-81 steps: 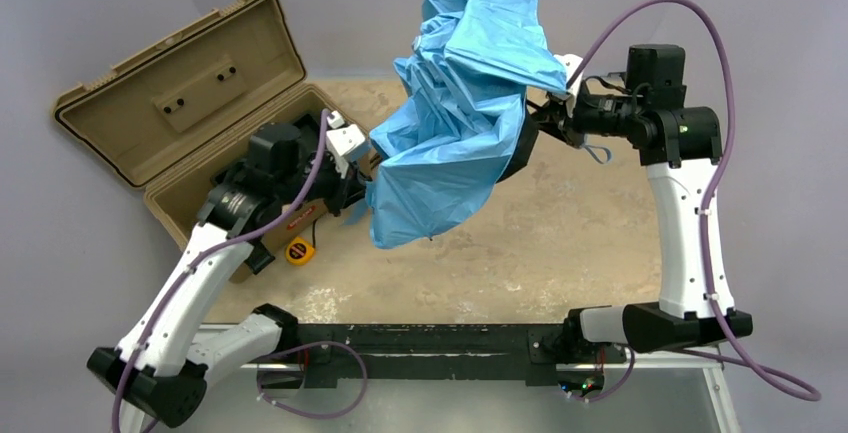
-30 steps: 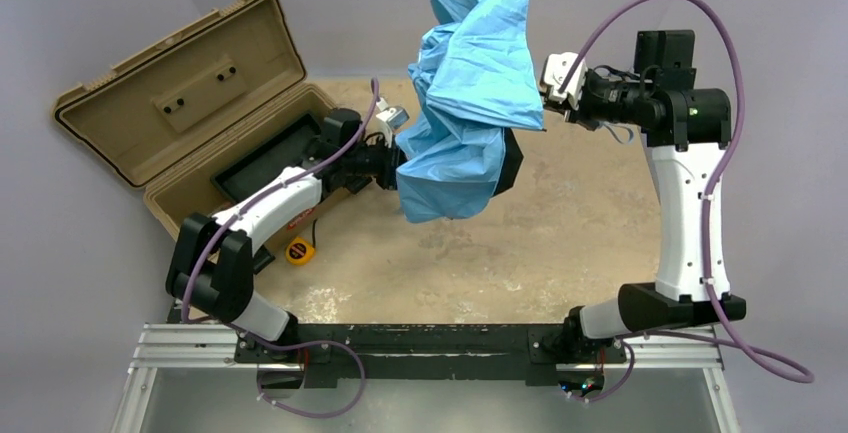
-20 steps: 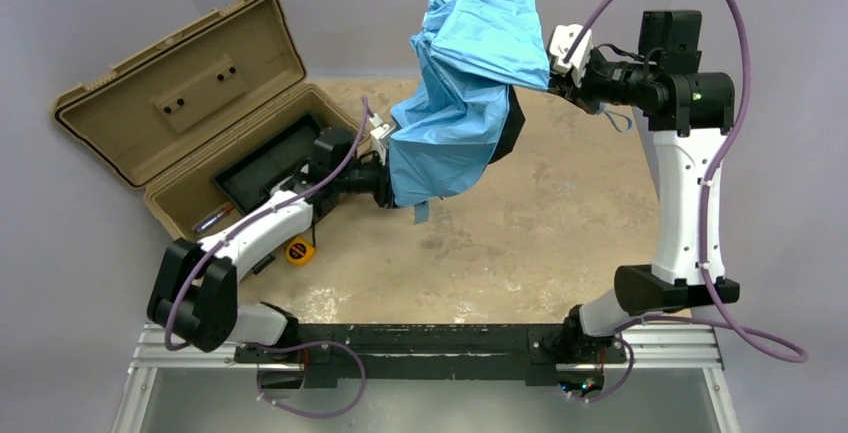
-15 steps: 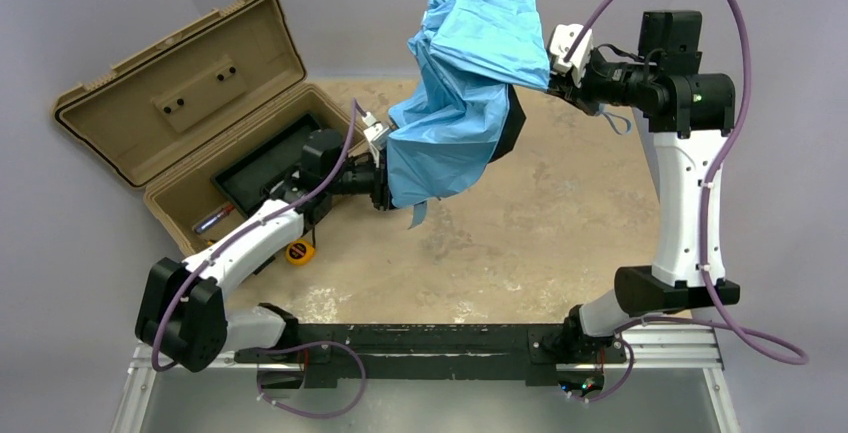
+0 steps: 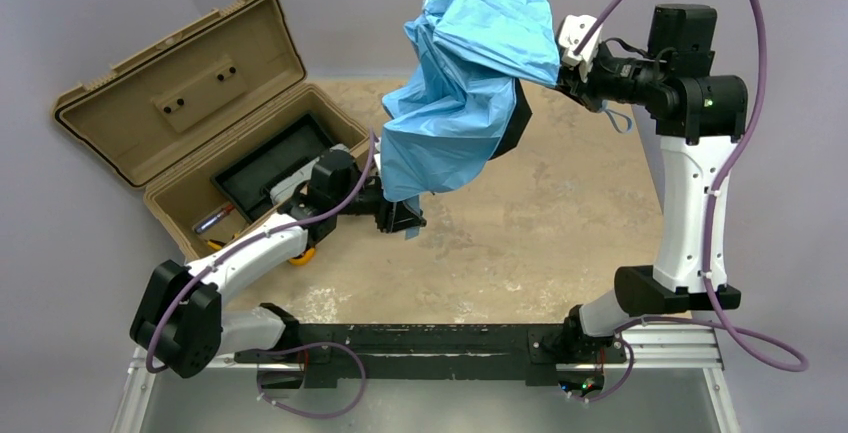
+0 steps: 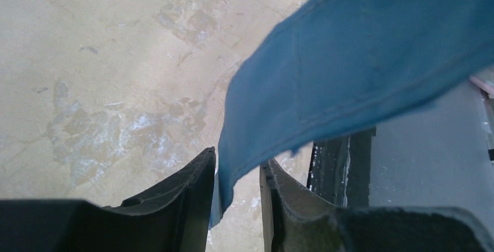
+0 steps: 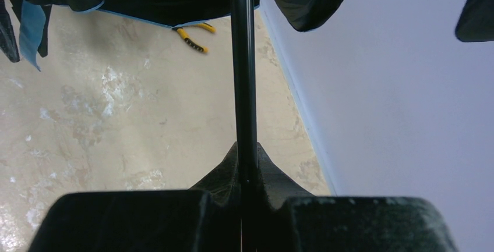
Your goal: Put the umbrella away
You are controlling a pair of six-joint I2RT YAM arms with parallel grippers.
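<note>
The umbrella (image 5: 475,53) is a loose sky-blue canopy held in the air over the far middle of the table. My right gripper (image 5: 572,78) is shut on its thin black shaft (image 7: 243,60), which runs straight out between the jaws of that gripper (image 7: 244,152). The blue wrist loop (image 5: 617,119) hangs under the right wrist. My left gripper (image 5: 405,218) is low, just under the canopy's bottom edge. In the left wrist view a blue fabric strap (image 6: 349,71) hangs down into the gap of this gripper (image 6: 237,162); the jaws stand apart and do not pinch it.
An open tan toolbox (image 5: 150,103) stands at the back left with a black tray and a red-tipped tool (image 5: 212,220) inside. A yellow tape measure (image 5: 300,256) lies by its front, partly behind my left arm. Yellow-handled pliers (image 7: 195,36) lie on the table under the canopy.
My left gripper has come off the canopy's lower edge and dropped toward the near side, below the fabric. My right arm has lifted the umbrella a little and shifted it right.
</note>
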